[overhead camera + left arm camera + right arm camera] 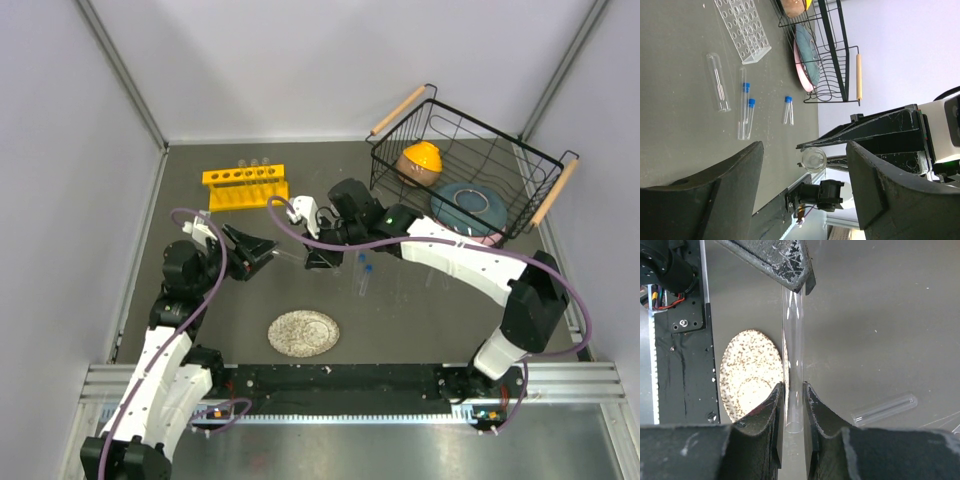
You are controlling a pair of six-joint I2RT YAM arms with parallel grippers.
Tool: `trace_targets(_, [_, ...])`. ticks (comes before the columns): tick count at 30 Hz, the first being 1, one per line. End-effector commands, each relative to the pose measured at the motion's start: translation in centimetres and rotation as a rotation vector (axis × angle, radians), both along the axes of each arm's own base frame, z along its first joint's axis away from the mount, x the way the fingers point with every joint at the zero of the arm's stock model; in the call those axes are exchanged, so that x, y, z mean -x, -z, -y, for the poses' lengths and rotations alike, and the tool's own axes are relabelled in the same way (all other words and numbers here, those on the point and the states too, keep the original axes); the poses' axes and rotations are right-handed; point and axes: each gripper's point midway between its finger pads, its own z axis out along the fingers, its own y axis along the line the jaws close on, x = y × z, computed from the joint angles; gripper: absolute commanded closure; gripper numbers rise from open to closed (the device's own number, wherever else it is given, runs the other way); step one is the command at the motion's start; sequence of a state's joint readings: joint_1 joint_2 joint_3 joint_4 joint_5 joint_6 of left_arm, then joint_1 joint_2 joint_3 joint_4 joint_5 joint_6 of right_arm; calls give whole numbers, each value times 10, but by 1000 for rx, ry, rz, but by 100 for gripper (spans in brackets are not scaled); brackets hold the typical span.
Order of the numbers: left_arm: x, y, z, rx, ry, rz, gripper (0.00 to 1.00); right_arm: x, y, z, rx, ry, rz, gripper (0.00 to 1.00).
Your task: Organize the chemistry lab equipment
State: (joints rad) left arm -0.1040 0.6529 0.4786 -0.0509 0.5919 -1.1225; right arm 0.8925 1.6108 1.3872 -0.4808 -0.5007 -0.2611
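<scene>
My right gripper (pixel 318 258) (pixel 793 386) is shut on a thin clear test tube (pixel 793 365) and holds it level above the table. The tube's far end (pixel 813 160) sits between the jaws of my left gripper (pixel 262 250) (pixel 804 150), which stand open on either side without touching it. The yellow rack (pixel 245 185) stands at the back left with tubes in it. On the mat lie three blue-capped vials (pixel 747 105) (pixel 362 272) and a loose test tube (pixel 718 82) (pixel 885 409). The clear grid rack (pixel 742 27) lies beyond them.
A round speckled plate (pixel 303 333) (pixel 750 375) lies near the front edge, below the held tube. The black wire basket (pixel 520 200) with wooden handles stands at the back right, holding an orange-topped bowl (pixel 420 162) and a blue plate (pixel 470 205).
</scene>
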Motion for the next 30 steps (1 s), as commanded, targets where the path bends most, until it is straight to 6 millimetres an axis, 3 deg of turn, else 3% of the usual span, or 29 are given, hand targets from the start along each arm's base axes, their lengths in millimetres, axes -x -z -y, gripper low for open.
trace_targets(1, [0, -11, 2, 18, 19, 60, 31, 2, -25, -3, -83, -36, 43, 89])
trace_targets(11, [1, -11, -1, 3, -1, 76, 51, 3, -20, -2, -72, -45, 44, 89])
trace_targets(22, [3, -4, -6, -89, -4, 73, 89, 2, -17, 0, -64, -47, 59, 89])
trace_targets(26, [1, 0, -9, -145, 0, 83, 97, 3, -18, 0, -65, -52, 63, 86])
trace_targets(27, [0, 1, -11, -163, -13, 78, 98, 3, -17, 1, -64, -51, 62, 85])
trace_targets(30, [-4, 2, -20, -234, -48, 89, 100, 1, -19, 3, -60, -48, 86, 61])
